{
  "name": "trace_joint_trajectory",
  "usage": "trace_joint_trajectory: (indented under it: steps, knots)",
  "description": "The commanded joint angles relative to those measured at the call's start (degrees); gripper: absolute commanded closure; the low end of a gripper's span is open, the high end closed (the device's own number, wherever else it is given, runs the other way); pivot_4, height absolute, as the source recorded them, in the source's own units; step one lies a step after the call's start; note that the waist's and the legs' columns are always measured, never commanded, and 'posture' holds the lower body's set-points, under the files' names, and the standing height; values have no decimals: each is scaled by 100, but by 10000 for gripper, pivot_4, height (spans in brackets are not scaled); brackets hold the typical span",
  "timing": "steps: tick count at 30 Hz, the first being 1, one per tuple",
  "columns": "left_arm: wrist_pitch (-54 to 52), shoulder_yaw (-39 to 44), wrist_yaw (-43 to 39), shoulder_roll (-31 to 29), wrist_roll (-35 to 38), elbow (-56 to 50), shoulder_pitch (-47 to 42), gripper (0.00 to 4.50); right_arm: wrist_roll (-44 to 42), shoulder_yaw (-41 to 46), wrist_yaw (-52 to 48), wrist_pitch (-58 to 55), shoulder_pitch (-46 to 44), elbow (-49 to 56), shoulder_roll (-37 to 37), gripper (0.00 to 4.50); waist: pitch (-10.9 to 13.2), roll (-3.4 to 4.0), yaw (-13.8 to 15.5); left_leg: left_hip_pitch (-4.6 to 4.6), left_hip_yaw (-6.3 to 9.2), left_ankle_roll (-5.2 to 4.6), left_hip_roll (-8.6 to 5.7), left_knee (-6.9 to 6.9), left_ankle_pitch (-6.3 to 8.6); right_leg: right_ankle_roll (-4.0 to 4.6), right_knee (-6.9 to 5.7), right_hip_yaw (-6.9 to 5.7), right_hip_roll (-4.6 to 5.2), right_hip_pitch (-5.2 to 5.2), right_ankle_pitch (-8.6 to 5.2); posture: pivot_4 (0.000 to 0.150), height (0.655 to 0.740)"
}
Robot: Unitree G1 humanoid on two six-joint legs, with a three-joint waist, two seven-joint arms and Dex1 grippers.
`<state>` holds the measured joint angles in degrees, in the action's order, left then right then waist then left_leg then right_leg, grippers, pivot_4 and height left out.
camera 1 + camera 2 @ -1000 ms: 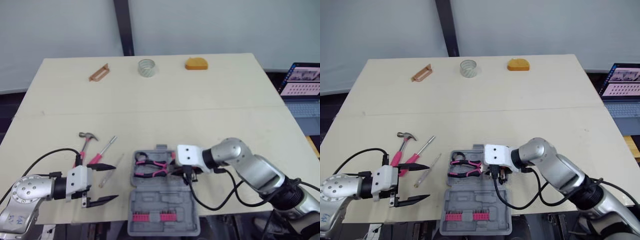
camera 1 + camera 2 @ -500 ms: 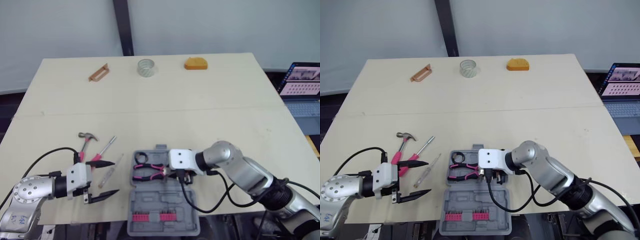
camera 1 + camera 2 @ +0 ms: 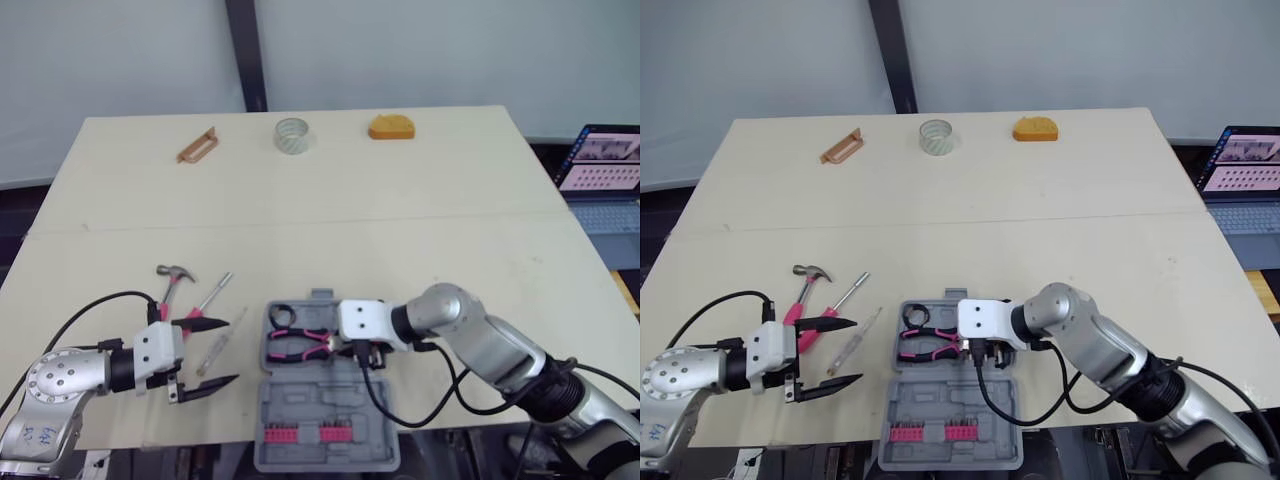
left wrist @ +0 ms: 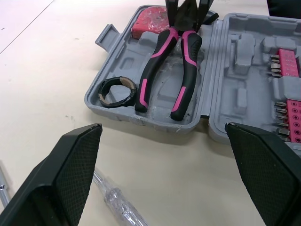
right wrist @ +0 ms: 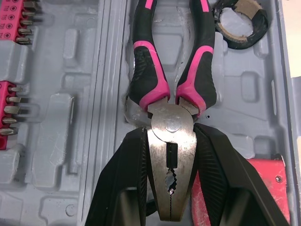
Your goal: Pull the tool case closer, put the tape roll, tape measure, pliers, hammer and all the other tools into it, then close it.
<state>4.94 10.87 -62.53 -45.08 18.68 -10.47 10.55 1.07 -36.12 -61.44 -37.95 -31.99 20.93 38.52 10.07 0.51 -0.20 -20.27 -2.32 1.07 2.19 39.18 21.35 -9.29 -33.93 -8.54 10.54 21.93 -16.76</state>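
At the near edge of the table (image 3: 450, 220), the tool case (image 3: 950, 400) lies open. Your right gripper (image 5: 171, 141) is squeezing the head of the pliers (image 5: 146, 70), which lie in the case. A black tape ring (image 4: 116, 92) and a red block (image 4: 149, 27) are in there too. Your left gripper (image 3: 232, 350) hangs wide open, holding nothing, near the hammer (image 3: 172, 283) and screwdriver (image 3: 215, 293) on the table. The clear tape roll (image 3: 293, 134) and an orange thing (image 3: 391, 127) sit at the far edge. You look less than halfway, and the lid is not shut yet.

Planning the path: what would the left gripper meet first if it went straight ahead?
Probably the clear screwdriver lying just before the open left gripper, then the tool case; height is unclear.
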Motion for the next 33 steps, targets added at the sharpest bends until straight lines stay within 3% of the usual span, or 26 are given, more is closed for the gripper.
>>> trace_joint_trajectory:
  steps: [1, 16, 23, 24, 30, 33]
  knots:
    - [-3, 12, 69, 1, 10, -119, 11, 0, 21, -35, -60, 98, 46, 42, -41, 35335, 0, 0, 0, 0, 0, 0, 0, 0, 0, 0, 0, 0, 0, 0, 0, 1500, 7400]
    - [-23, -88, 46, 7, 64, -183, -20, 0, 77, -30, -12, 88, 7, -108, -235, 35335, -1, -1, -4, 0, 0, 0, 0, 0, 0, 0, -1, 0, 0, 1, 0, 1500, 7400]
    - [-28, -110, 51, 22, 58, -163, -68, 0, -201, 306, -47, -2, -14, 19, -318, 1908, -1, -1, 0, 0, -1, 0, 0, 0, 0, 0, -1, 0, 0, 0, 0, 1500, 7400]
    - [-29, -112, 52, 23, 56, -156, -75, 0, -245, 368, -90, 30, -31, 60, -278, 857, -1, -1, 3, 0, 0, 0, 0, 0, 0, 0, -1, 0, 0, 0, 0, 1500, 7400]
    - [-5, -160, 70, 50, 28, -75, -135, 0, -513, 725, -21, 345, -4, 8, -425, 857, -1, -1, -2, 0, 0, 0, 0, 0, 0, 0, -2, 0, 0, 0, 0, 1500, 7400]
    - [2, -228, 97, 84, 15, -54, -189, 0, -677, 893, 189, 663, 107, -234, -824, 8752, -1, -2, -4, 1, 0, 0, 0, 0, 0, 0, -3, 0, 0, 1, 0, 1500, 7400]
